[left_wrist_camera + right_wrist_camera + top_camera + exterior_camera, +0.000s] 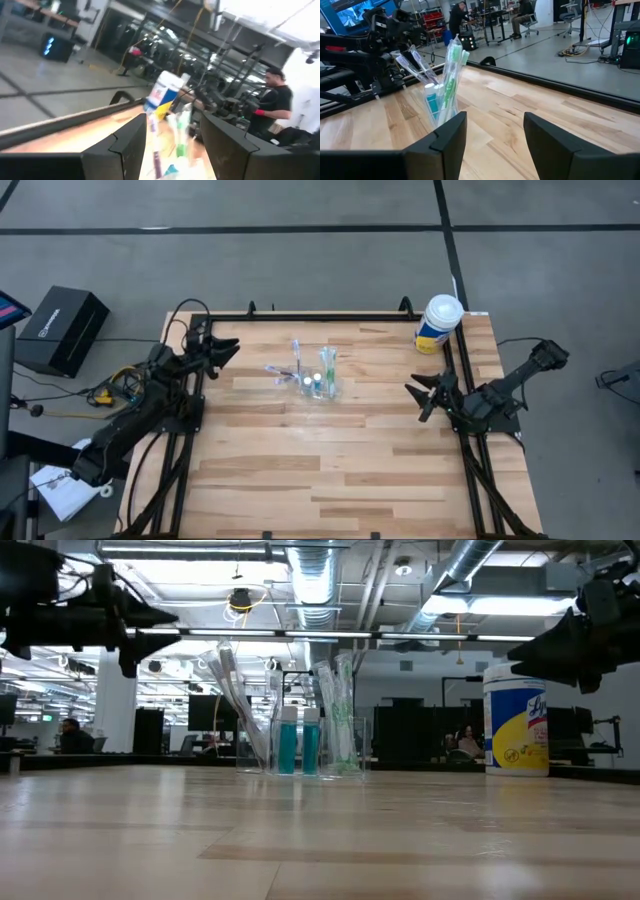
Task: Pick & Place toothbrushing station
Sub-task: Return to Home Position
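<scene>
The toothbrushing station stands upright on its base on the wooden table, a little beyond the middle: a small clear cup [318, 387] holding green and purple-white toothbrushes [335, 705] and two blue tubes with white caps [298, 740]. My left gripper [228, 350] hovers open at the table's left edge, pointing at the station from a distance. My right gripper [415, 402] hovers open at the right edge, also pointing toward the cup [440, 107]. Neither touches anything.
A yellow-and-blue canister with a white lid [438, 323] stands at the far right corner. A black frame rail [330, 317] runs around the table. A black box [60, 328] lies on the floor to the left. A person [272, 102] stands beyond the table.
</scene>
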